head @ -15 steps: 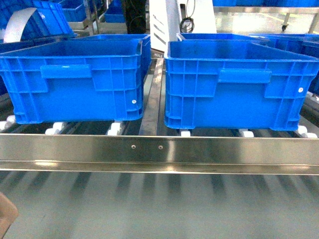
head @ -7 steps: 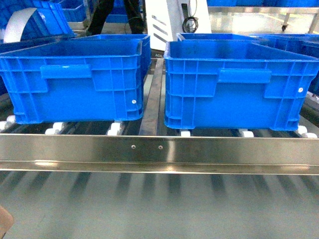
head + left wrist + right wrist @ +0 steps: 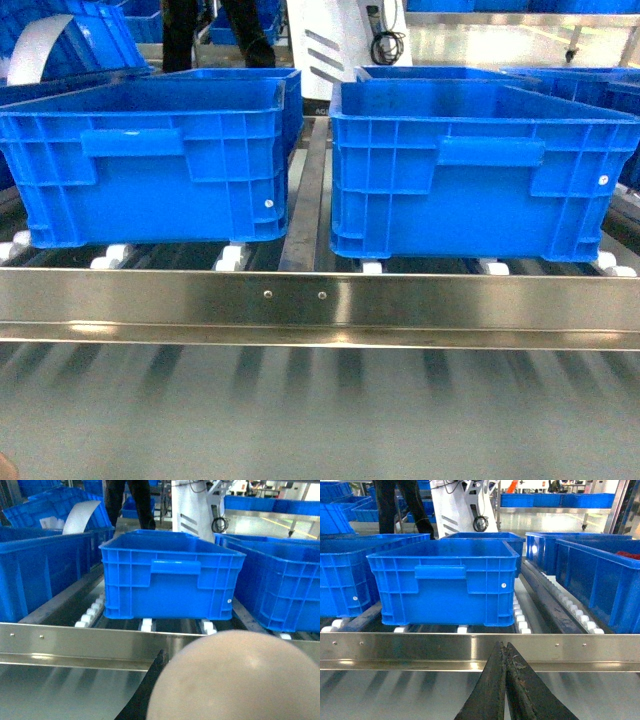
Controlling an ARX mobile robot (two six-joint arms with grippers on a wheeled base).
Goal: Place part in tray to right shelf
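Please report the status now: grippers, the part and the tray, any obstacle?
Right gripper shut, empty. Left gripper: jaws hidden behind a beige rounded object, likely the tray. Part not visible. Two blue crates ahead behind steel rail.

The beige rounded plastic tray (image 3: 4, 466) at the lower-left corner of the head view is now only a sliver at the frame edge; a second ago it filled much more of that corner. Behind the crates, the person in dark trousers (image 3: 210, 30) stands further left than before, now above the left crate rather than near the white machine.
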